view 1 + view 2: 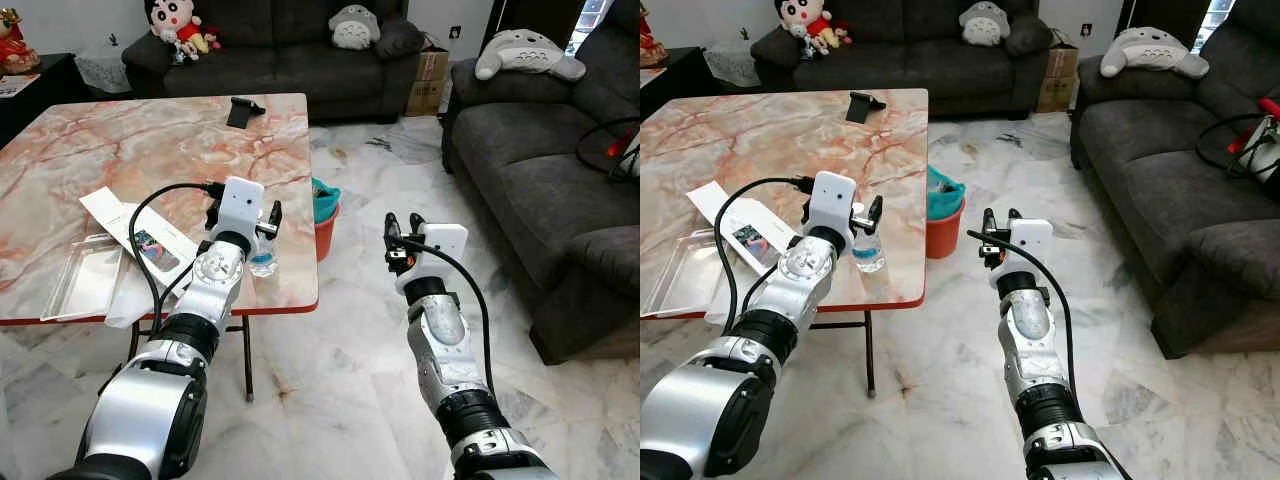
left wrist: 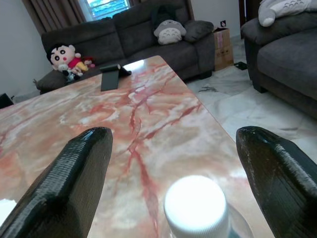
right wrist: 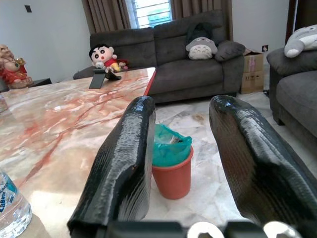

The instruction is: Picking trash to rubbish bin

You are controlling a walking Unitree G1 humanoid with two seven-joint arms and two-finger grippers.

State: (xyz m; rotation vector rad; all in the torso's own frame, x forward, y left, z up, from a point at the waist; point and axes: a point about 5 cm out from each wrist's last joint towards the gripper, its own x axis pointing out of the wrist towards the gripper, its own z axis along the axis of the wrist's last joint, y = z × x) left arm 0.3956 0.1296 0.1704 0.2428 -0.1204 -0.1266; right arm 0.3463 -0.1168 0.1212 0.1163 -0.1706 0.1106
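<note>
A small clear water bottle [image 1: 263, 262] with a white cap [image 2: 196, 206] stands near the front right corner of the marble table [image 1: 150, 150]. My left gripper [image 2: 173, 136] is open, one black finger on each side of the bottle and not touching it. The bin, an orange bucket [image 1: 325, 218] lined with a teal bag, sits on the floor just beyond the table's right edge. My right gripper [image 1: 403, 225] hovers over the floor to the right of the bin [image 3: 171, 158], fingers a little apart and holding nothing.
A white leaflet [image 1: 135, 235] and clear plastic packaging [image 1: 85, 280] lie at the table's front left. A black stand [image 1: 240, 110] sits at its far edge. Dark sofas [image 1: 540, 170] line the right and back, with a cardboard box [image 1: 430, 80] between them. Marble floor lies ahead.
</note>
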